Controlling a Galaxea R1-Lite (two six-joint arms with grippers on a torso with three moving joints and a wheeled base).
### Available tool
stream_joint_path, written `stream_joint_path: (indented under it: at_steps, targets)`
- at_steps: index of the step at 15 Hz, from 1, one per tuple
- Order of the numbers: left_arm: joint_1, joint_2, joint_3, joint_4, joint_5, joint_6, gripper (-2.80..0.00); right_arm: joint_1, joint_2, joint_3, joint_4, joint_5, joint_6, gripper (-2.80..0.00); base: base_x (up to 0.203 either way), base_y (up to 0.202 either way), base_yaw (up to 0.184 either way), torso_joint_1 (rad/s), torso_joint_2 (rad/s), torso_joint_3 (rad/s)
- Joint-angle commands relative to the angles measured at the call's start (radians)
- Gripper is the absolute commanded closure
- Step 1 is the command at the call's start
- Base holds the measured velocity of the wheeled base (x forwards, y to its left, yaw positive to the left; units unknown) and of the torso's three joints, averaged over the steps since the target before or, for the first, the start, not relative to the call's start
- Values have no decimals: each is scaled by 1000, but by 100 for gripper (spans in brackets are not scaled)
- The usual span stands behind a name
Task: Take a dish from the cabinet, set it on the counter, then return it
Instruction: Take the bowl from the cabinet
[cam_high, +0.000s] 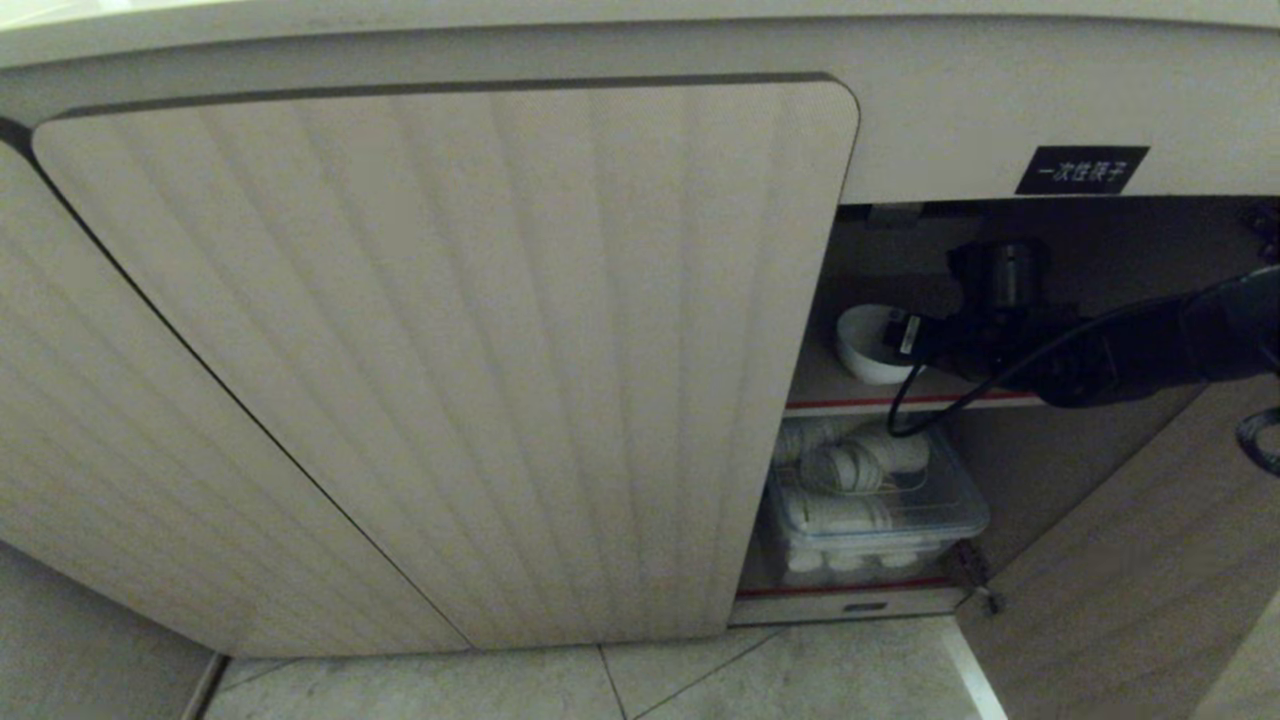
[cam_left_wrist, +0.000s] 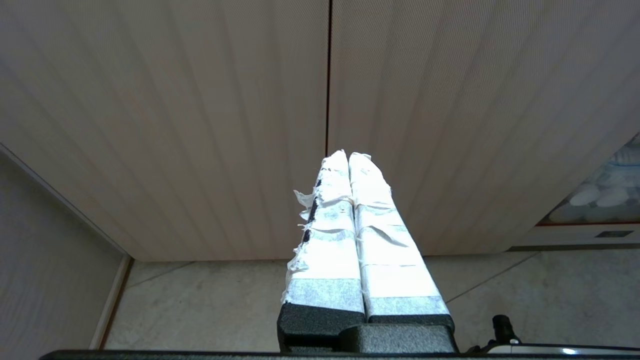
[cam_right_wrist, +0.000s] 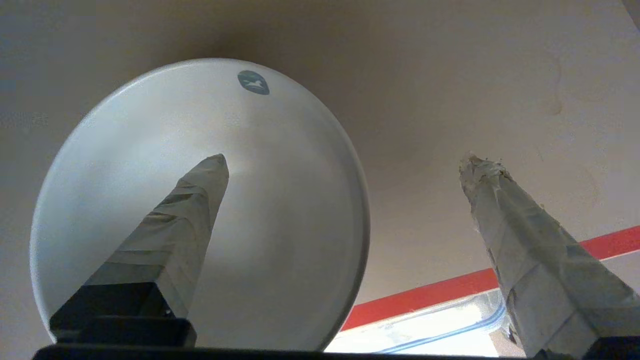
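The bowl (cam_high: 868, 345) sits on the cabinet's (cam_high: 450, 350) upper shelf (cam_high: 900, 403). The right claw (cam_right_wrist: 345, 170) straddles its rim, released: one finger (cam_right_wrist: 170, 235) over the bowl, the other outside. The left claw (cam_left_wrist: 350, 165), clenched, is parked farther off.

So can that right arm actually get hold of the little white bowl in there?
Probably yes. The cabinet door on that side stands open, and the right gripper is already on the shelf, open, one finger over the bowl and the other outside its rim. Nothing blocks it.
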Motion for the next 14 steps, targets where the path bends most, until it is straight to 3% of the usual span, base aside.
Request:
stream_joint_path:
  at_steps: [1,14]
  targets:
    - [0,0,0,-1,0,-1,0,0,4,0,-1,-1,0,-280,0,0,0,0,0,0]
    - [0,0,-1,-1,0,-1,0,0,26,-49,43,-1,1,-280,0,0,0,0,0,0]
